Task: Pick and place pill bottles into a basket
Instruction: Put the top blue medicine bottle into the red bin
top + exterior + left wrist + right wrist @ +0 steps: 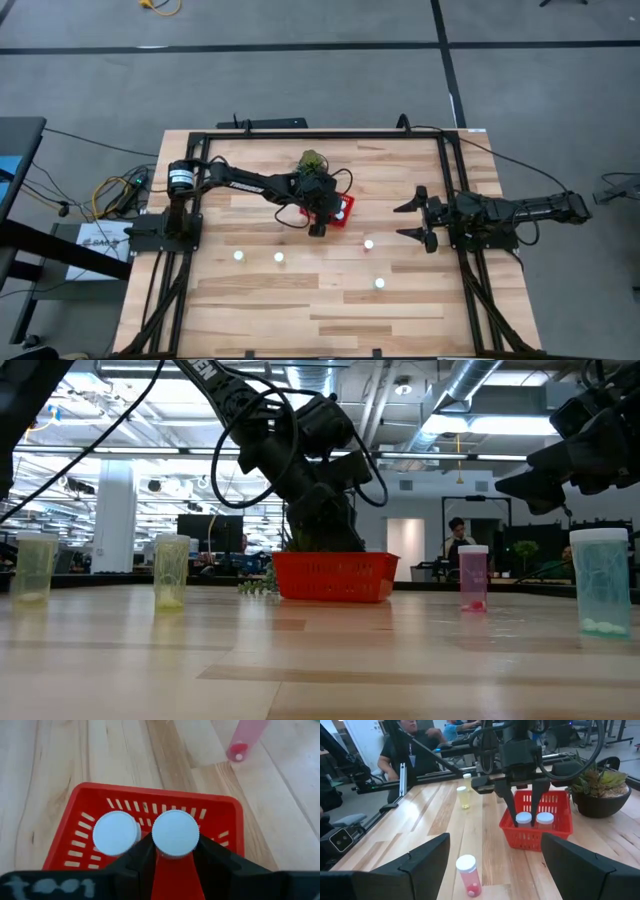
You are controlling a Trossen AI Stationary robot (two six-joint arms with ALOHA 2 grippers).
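Lowering a bottle [175, 833] into the basket [216, 810], left gripper [172, 857] jaws clench it (another sits beside, at nine o'clock); next, release. Right gripper [418, 221] waits, jaws spread.

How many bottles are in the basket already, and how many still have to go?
Done: one bottle sits in the basket. In hand: the left gripper holds a second bottle between its fingers, over the basket. Left: four bottles stand on the table. The right gripper waits open at the table's right side.
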